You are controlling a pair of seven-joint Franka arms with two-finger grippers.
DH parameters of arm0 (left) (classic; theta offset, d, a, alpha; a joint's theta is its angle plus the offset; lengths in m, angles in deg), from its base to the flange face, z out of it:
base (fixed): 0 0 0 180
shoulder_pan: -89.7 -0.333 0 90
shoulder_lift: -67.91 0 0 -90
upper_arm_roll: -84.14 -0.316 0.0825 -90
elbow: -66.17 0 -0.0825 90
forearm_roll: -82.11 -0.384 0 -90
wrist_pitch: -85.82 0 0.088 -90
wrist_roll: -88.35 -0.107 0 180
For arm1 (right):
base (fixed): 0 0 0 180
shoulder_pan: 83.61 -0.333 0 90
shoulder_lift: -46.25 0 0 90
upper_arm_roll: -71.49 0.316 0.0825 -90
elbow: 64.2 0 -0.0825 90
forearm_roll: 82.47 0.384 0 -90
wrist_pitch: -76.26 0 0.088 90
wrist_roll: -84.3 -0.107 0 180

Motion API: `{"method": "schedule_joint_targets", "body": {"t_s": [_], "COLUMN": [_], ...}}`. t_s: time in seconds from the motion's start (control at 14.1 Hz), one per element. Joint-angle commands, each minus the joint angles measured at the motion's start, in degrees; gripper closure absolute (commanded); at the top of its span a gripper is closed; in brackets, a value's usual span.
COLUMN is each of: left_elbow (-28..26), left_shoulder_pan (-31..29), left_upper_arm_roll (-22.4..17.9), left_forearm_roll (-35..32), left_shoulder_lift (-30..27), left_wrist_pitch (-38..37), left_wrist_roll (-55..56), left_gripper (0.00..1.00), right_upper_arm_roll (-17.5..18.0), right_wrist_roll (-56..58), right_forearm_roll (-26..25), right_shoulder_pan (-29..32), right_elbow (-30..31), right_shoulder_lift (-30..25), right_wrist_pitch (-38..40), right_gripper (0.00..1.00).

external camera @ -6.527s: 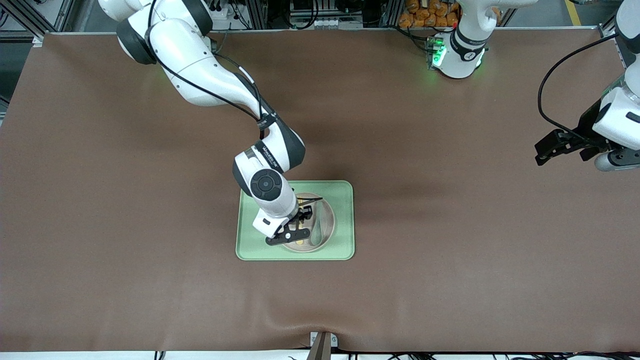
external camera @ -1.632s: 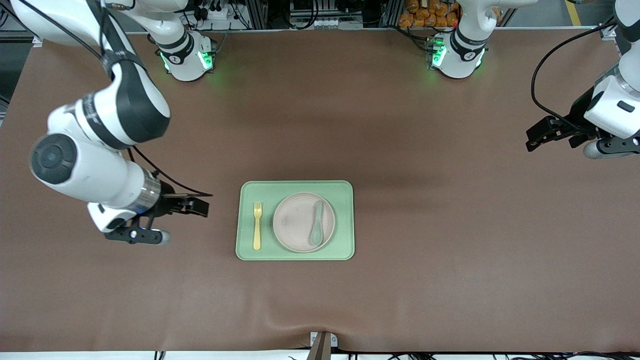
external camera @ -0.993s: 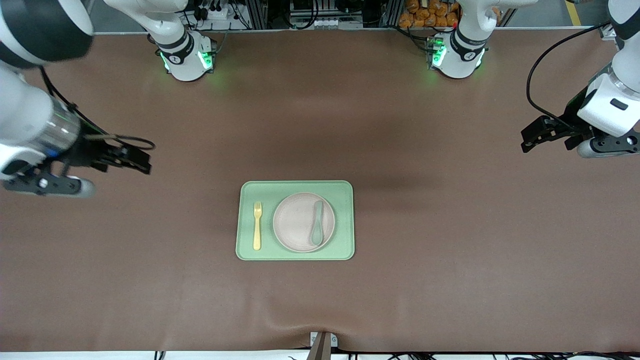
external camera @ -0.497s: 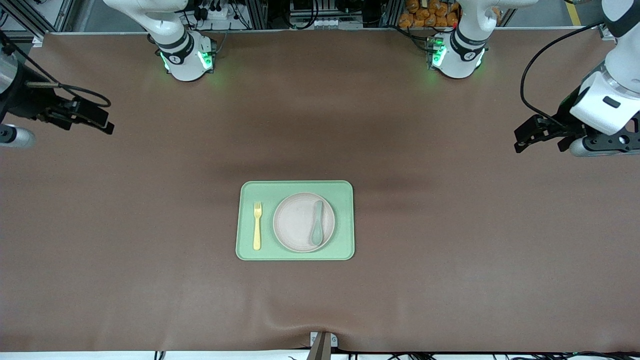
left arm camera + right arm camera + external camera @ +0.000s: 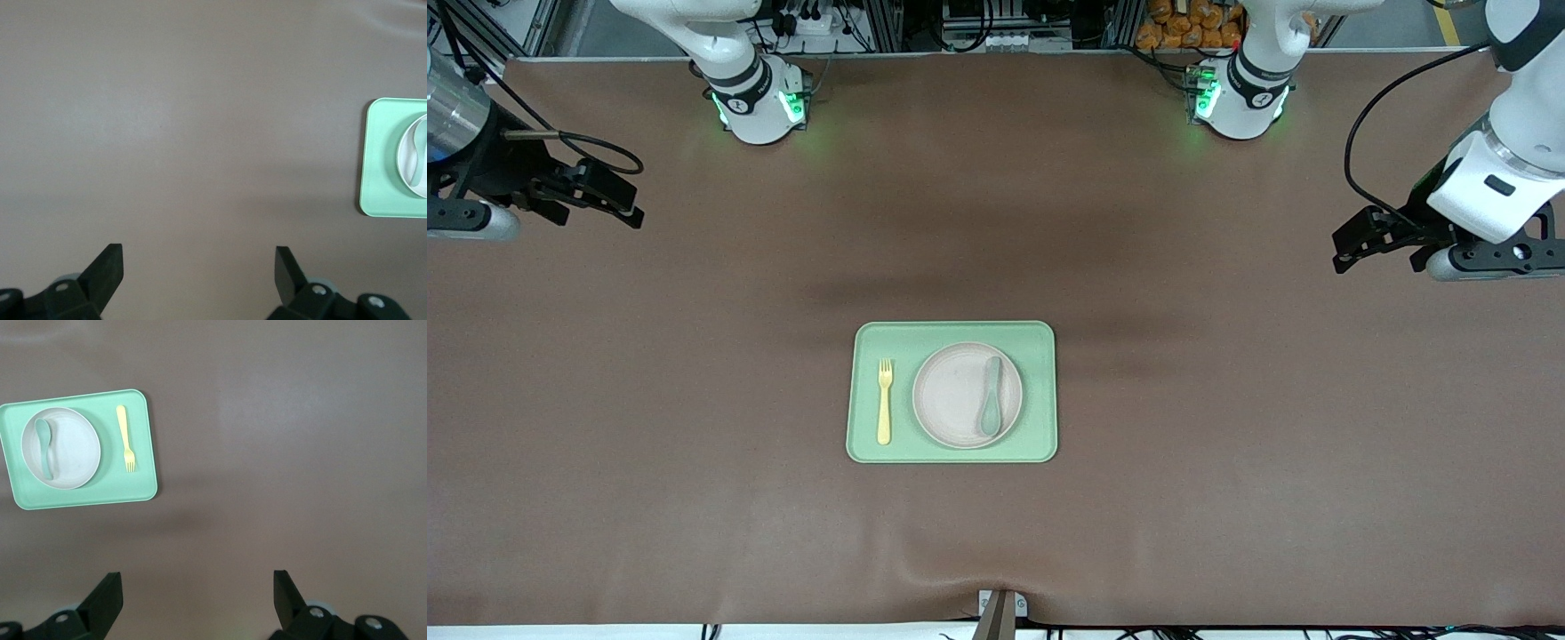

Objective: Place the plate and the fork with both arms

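With both the left pincer (image 5: 1352, 249) and right pincer (image 5: 609, 191) released over bare desk (image 5: 1227, 444), the stiff plate (image 5: 967, 396) likely needs a rim grasp, the light fork (image 5: 885, 402) a mid-handle pinch.

Green tray (image 5: 1040, 391), teal spoon (image 5: 991, 397), brown table (image 5: 1227, 444)

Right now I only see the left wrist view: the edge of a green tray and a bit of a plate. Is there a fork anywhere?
Observer: Yes. A yellow fork lies on the tray, beside the plate, on the side toward the right arm's end of the table.
Operator: Is the whole plate on the tray?
Observer: Yes, all of its round rim sits inside the tray's edges.
Operator: Where is the other hand?
Observer: The right hand is open and holds nothing, up over bare table at the right arm's end.
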Motion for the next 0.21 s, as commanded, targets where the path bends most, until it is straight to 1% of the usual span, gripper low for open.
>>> {"method": "schedule_joint_targets", "body": {"t_s": [0.0,0.14], "left_elbow": [1.8,2.6], "left_shoulder_pan": [-0.7,-0.8], "left_upper_arm_roll": [-0.2,-0.3], "left_forearm_roll": [-0.3,-0.6], "left_shoulder_lift": [-0.1,0.1], "left_wrist_pitch": [-0.8,-2.9], "left_wrist_roll": [-1.1,-0.9], "left_gripper": [0.00,0.00], "right_upper_arm_roll": [-1.8,-2.8], "right_wrist_roll": [3.4,3.4], "right_forearm_roll": [-0.6,-0.6], "right_shoulder_pan": [-0.2,-0.7], "right_elbow": [1.6,0.9], "right_shoulder_lift": [-1.6,-1.5], "right_wrist_pitch": [-1.1,-0.9], "right_gripper": [0.00,0.00]}}
